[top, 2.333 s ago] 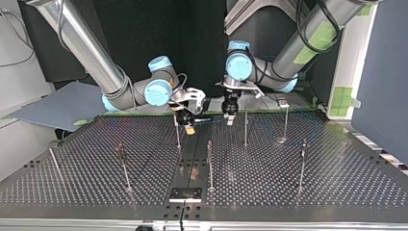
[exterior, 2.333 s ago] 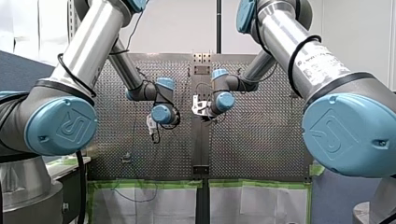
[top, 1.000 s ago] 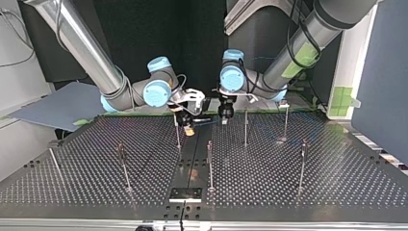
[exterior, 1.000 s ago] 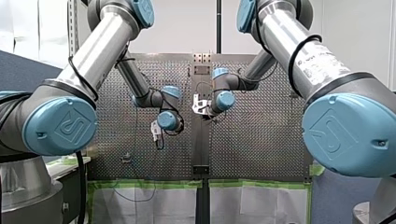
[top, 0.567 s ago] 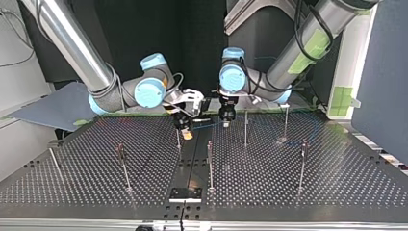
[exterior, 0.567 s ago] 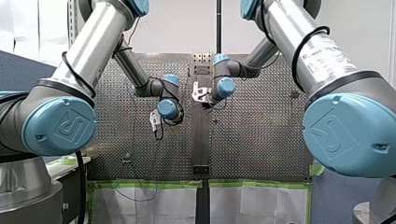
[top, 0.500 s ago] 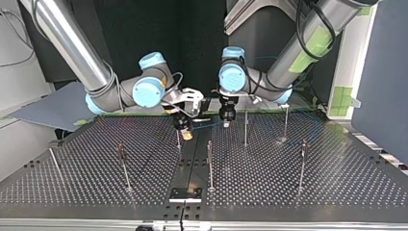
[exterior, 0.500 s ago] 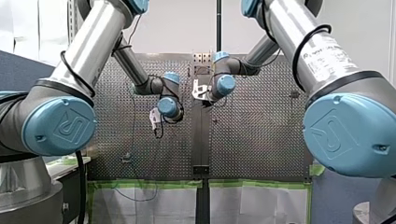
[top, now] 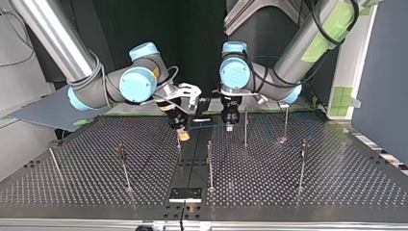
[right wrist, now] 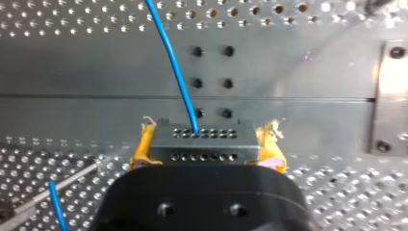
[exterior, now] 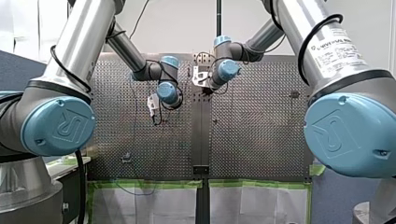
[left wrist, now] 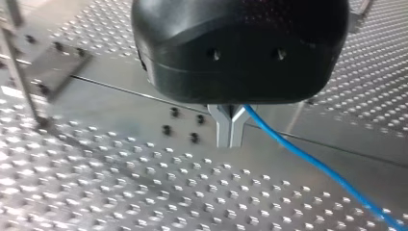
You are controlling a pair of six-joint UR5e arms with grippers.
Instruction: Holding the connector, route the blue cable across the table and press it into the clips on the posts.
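My right gripper point(right wrist: 207, 144) clamps its frayed yellow pads point(right wrist: 143, 144) on the dark, flat, pin-holed connector point(right wrist: 202, 153), upper middle of the top view. Near it, my left gripper point(left wrist: 230, 134) pinches the thin glossy blue cable point(left wrist: 308, 161) between metal fingers point(left wrist: 223, 130). I'd hold gentle tension while steering toward the slim steel posts point(top: 245, 127).

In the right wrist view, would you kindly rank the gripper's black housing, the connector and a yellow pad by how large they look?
1. black housing, though it is nearest the camera, which inflates it.
2. connector.
3. yellow pad, partly hidden beside the connector.
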